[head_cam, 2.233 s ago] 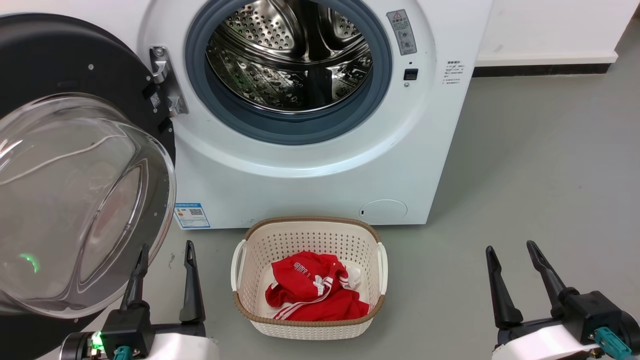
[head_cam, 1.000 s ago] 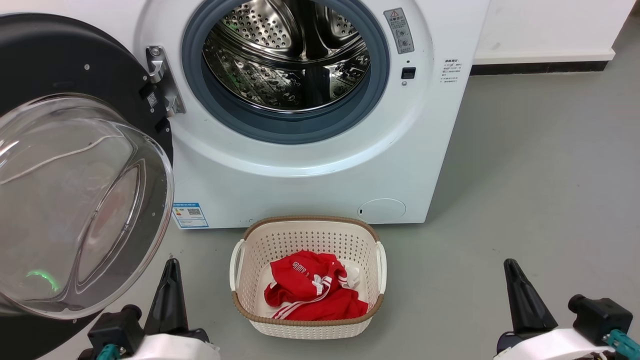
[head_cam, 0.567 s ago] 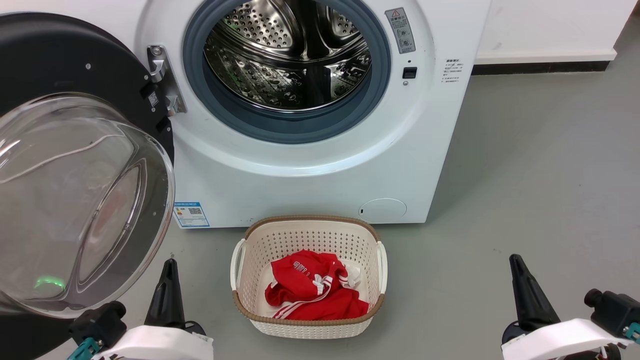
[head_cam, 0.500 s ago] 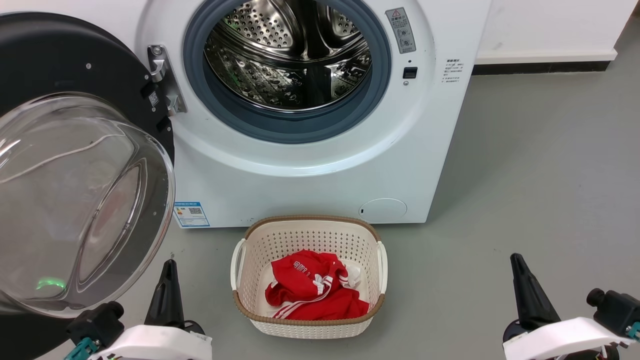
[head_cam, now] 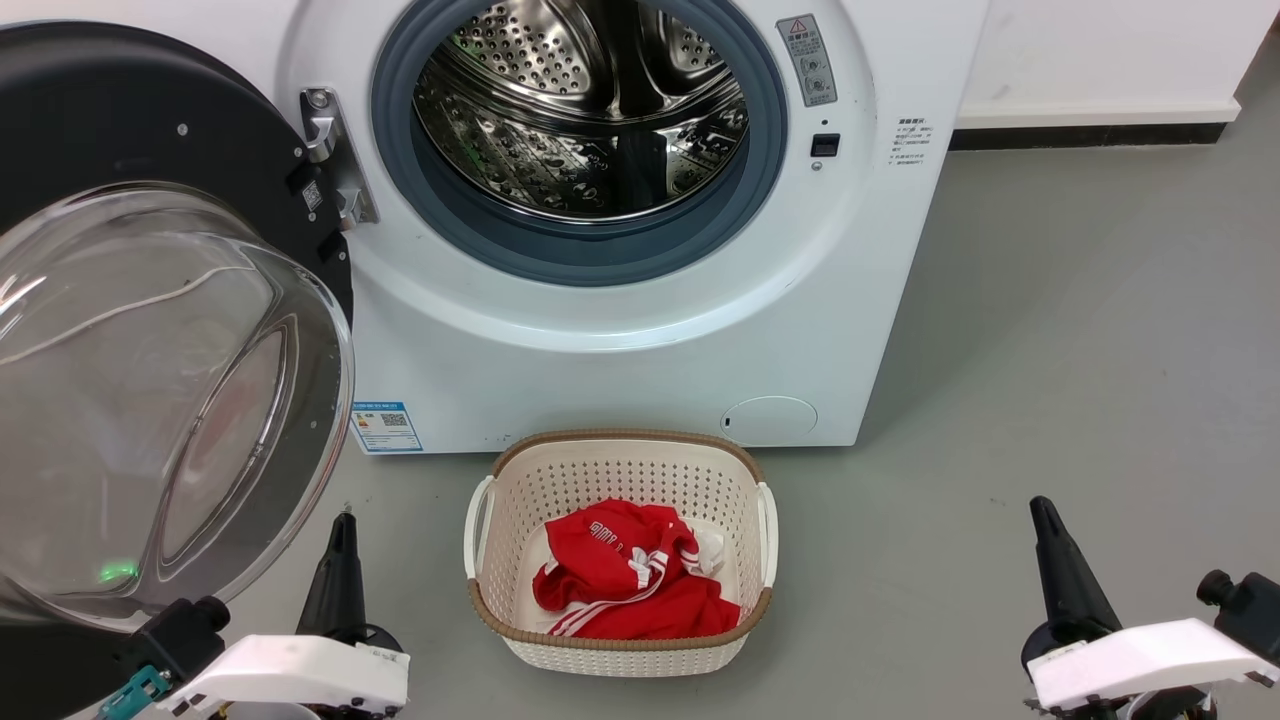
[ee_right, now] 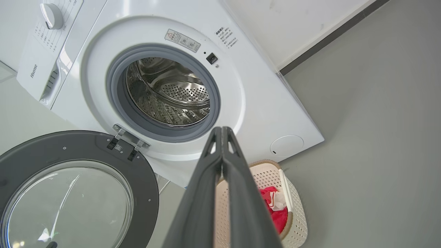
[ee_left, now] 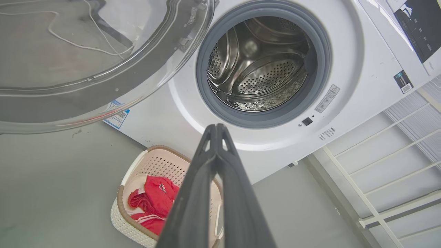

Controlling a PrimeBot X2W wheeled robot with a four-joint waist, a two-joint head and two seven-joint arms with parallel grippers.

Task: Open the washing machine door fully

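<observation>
Hovering low, both shut empty: left gripper (head_cam: 343, 525), right gripper (head_cam: 1040, 505). Glossy black round washing machine door (head_cam: 120, 110) with clear glass bowl stands wide open beside white box-shaped washing machine (head_cam: 600, 350).

All views toward the washing machine (head_cam: 600, 380)

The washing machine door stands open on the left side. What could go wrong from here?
1. The left pincer, shut, sits near the lower rim of the glass bowl of the washing machine door; lifting that arm carelessly might strike the glass.
2. The laundry basket stands on the floor directly before the washing machine; rolling forward could push it.
3. Nothing holds the door, so it may swing back.
</observation>
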